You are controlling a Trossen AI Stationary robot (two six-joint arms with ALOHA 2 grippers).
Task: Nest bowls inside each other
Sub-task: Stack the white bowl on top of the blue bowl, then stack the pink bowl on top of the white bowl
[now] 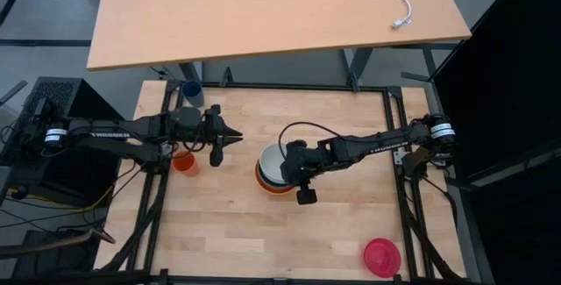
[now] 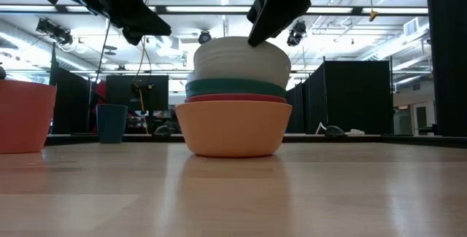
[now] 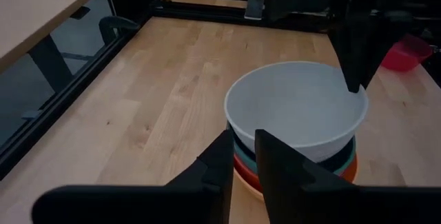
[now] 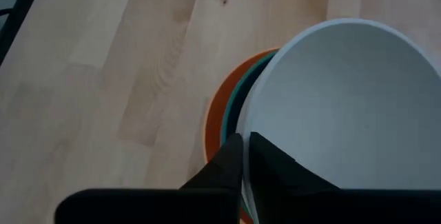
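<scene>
A stack of bowls stands mid-table: a yellow-orange bowl (image 2: pixel 230 131) at the bottom, then a red-orange bowl (image 2: pixel 233 99), a teal bowl (image 2: pixel 233 87) and a white bowl (image 1: pixel 272 160) on top. The white bowl (image 2: pixel 241 62) sits slightly tilted in the teal one. My right gripper (image 4: pixel 244 148) is shut on the white bowl's rim. My left gripper (image 3: pixel 242 151) hovers left of the stack, pointing at it, with a narrow gap between its fingers and nothing in it. A magenta-pink bowl (image 1: pixel 382 256) stands upright near the front right corner. My right gripper pinches the white bowl's rim (image 4: pixel 248 129) on the side toward the table's right edge. One finger is inside the bowl (image 3: pixel 355 79) and one outside. The fingers slant down from the table's right. The bowl rests in the teal bowl, slightly tilted.
A small orange cup (image 1: pixel 184 162) stands under my left arm. A small dark blue cup (image 1: pixel 191 92) stands at the far left corner. Bare wood (image 1: pixel 263 241) lies between the stack and the front edge. A black frame rail (image 1: pixel 390 145) borders the table's right side.
</scene>
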